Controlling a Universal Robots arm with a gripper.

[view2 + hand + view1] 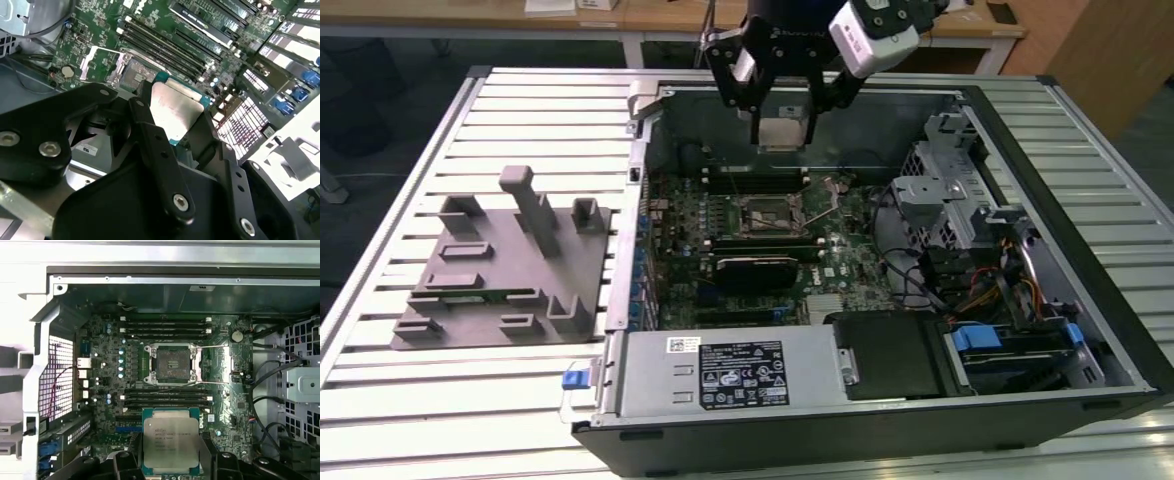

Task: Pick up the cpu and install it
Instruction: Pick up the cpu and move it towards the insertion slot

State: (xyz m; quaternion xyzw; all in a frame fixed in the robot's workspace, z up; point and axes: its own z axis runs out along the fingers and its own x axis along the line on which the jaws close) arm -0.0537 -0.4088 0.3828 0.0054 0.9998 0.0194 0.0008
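My gripper point(783, 128) hangs above the far part of the open computer case point(654, 160), shut on the cpu point(785, 128), a flat square chip with a silver top. In the first wrist view the cpu point(171, 443) sits between my black fingers point(127, 460), silver face up. The second wrist view has the same chip point(176, 112) clamped between the fingers point(155, 145). The motherboard socket point(767, 210) lies below and nearer the camera, its frame open and its lever raised; it also appears in the first wrist view as an empty dark square point(172, 362).
A gray plastic fixture point(507, 265) with upright blocks stands on the slatted table at the exterior view's left. Inside the case are memory slots point(165, 325), a drive cage point(954, 190), cables point(987, 290) and a power supply point(720, 375).
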